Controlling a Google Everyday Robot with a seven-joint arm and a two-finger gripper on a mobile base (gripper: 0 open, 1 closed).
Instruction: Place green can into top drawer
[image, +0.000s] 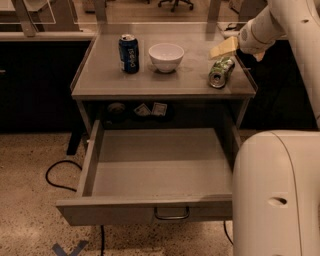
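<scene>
The green can (221, 73) lies on its side, silver top toward me, near the right edge of the table top (165, 82). My gripper (224, 48) hovers just above and slightly behind the can, reaching in from the upper right, and is not holding it. The top drawer (102, 172) is pulled fully open below the table top. Its inside is bare and its wire handle (171, 215) is on the front panel.
A blue can (129, 53) stands upright at the back left of the table top, with a white bowl (166, 56) beside it. Small items (151, 109) lie on the shelf under the top. A black cable (60, 172) runs on the floor at left. My white arm (277, 195) fills the lower right.
</scene>
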